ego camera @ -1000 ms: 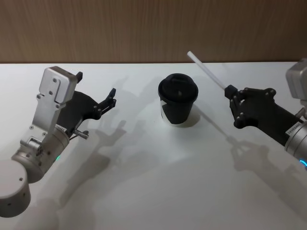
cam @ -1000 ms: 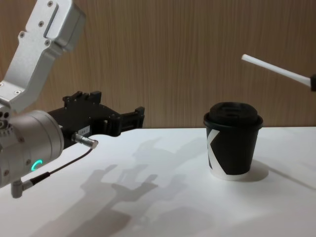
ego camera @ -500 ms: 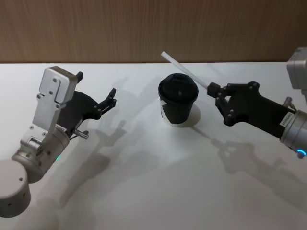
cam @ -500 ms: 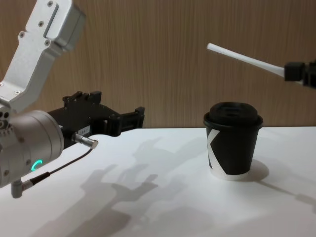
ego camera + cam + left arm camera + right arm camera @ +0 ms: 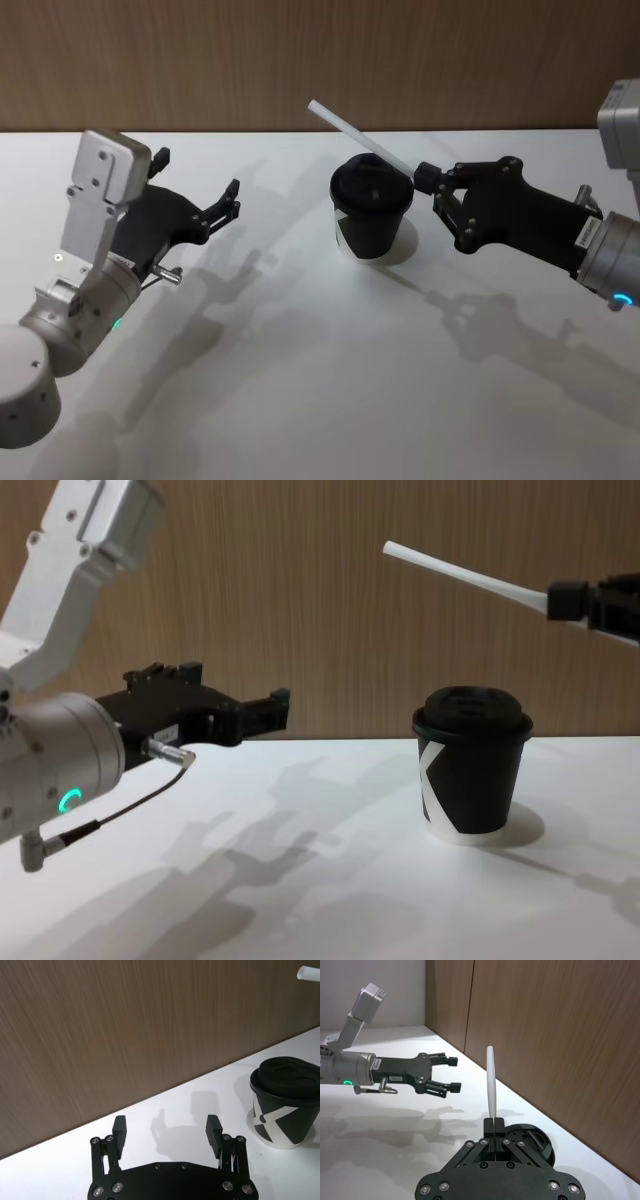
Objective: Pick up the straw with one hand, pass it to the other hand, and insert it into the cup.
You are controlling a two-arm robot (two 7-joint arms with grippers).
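The straw (image 5: 360,138) is being held in the air over the cup (image 5: 370,210) by the right gripper (image 5: 428,176).

The cup is being borne upright near the middle of the white table (image 5: 330,380). The left gripper (image 5: 198,173) is being held out to the cup's left, well apart from it, fingers spread wide with nothing between them. The right gripper, just right of the domed lid, is being pinched tight on one end of the straw. The straw's long axis is being slanted across above the lid, its free end pointed up, leftward and toward the wooden wall.

One straw (image 5: 362,138), one cup (image 5: 372,212), one left gripper (image 5: 198,175), one right gripper (image 5: 430,178).
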